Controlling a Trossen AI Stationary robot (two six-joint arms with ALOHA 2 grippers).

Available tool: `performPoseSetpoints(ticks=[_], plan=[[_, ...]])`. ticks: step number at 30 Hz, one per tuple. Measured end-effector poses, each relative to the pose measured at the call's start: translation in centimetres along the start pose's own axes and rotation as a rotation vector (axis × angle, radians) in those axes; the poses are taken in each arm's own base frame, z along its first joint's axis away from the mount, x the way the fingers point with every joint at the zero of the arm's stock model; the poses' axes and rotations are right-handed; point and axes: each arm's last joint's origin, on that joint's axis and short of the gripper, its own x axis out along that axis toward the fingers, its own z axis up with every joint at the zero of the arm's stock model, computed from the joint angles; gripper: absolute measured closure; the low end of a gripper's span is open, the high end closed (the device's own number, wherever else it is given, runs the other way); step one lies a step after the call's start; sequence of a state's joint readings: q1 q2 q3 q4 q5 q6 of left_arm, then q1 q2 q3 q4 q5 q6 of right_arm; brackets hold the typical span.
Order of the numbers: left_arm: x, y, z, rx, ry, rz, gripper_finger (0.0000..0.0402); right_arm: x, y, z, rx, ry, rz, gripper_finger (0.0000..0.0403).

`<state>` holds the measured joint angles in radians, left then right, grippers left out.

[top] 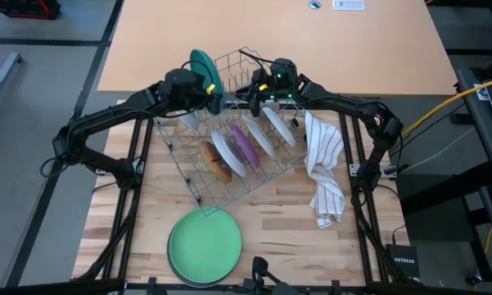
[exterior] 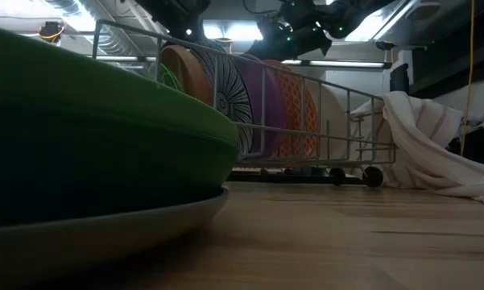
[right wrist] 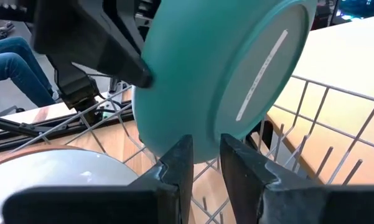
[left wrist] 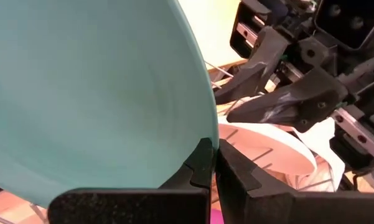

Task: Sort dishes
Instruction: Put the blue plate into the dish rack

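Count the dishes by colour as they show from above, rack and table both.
Teal plate: 1
Green plate: 1
Grey plate, under the green one: 1
Brown dish: 1
Purple plate: 1
White plates: at least 4
Total: at least 9

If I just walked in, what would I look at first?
Probably the teal plate, held up at the far end of the grey wire rack by the left gripper, which pinches its rim. The right gripper sits right by it, jaws a little apart. Next, the big green plate lying flat at the table's near edge, stacked on a grey plate.
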<state>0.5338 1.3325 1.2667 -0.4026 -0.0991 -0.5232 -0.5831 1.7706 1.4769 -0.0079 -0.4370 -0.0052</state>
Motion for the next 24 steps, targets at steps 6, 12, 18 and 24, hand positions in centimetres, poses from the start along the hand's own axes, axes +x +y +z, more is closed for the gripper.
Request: performPoseSetpoints(ticks=[6, 12, 18, 24], plan=[[0.1, 0.7, 0.3, -0.011, 0.010, 0.007, 0.0402, 0.0, 0.0, 0.1, -0.003, -0.006, 0.001, 0.0317], [0.1, 0.9, -0.3, -0.039, 0.067, 0.034, 0.0402, 0.0, 0.0, 0.1, -0.003, -0.006, 0.001, 0.0317], [0.0, 0.6, -1.0, -0.019, 0.114, 0.043, 0.0402, 0.0, 0.0, 0.1, -0.003, -0.006, 0.001, 0.0317], [-0.1, 0.5, -1.3, -0.016, 0.136, 0.048, 0.0401, 0.0, 0.0, 0.1, -0.004, -0.006, 0.001, 0.0317]])
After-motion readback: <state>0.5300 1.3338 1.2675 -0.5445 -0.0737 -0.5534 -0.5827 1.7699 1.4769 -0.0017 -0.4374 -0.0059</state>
